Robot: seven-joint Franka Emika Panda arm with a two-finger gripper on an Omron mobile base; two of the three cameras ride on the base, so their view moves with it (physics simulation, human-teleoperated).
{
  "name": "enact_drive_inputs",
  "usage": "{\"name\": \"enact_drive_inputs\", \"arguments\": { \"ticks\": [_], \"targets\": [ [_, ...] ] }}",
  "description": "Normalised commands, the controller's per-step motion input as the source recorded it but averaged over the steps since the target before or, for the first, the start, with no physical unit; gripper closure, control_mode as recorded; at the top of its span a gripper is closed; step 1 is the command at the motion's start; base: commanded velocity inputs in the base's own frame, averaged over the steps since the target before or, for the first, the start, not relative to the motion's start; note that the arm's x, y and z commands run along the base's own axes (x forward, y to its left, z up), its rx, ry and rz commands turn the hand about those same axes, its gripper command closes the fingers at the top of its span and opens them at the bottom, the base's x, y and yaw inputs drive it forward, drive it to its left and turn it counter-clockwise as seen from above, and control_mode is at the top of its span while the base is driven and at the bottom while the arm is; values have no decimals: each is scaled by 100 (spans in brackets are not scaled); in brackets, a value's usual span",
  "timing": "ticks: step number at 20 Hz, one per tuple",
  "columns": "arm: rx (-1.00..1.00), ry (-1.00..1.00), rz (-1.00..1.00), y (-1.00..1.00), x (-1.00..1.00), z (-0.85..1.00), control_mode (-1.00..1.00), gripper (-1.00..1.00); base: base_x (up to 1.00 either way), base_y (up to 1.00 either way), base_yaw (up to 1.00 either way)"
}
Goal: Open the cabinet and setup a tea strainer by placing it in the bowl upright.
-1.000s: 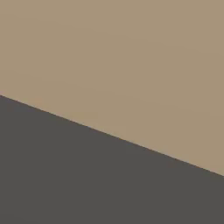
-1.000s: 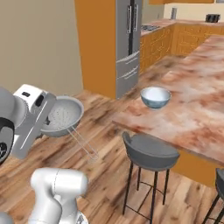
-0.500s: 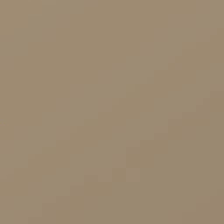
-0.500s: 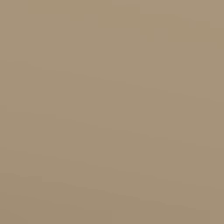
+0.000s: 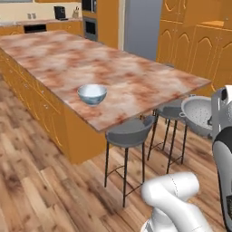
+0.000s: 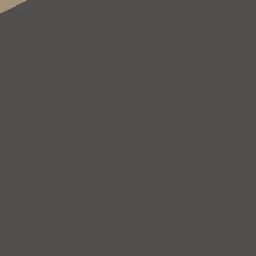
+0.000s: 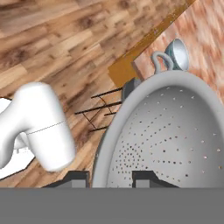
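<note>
Fingers [image 7: 148, 177] pinch the tea strainer's [image 7: 175, 135] near rim.

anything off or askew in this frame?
The tea strainer is off the counter, tipped on its side in the hand above the stools. The bowl sits upright and empty on the island.

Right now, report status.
Pincer shut on the tea strainer, held off the floor. Bowl sits on the island counter. Stools stand between.
</note>
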Motion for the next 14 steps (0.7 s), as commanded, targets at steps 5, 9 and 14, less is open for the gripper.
{"name": "enact_drive_inputs", "arguments": {
  "ticks": [5, 9, 14],
  "targets": [
    [0, 0, 0, 0, 0, 0, 100, 100, -10, 100, -50],
    [0, 0, 0, 0, 0, 0, 100, 100, 0, 100, -47],
    [0, 0, 0, 0, 0, 0, 100, 100, 0, 100, -41]
  ]
}}
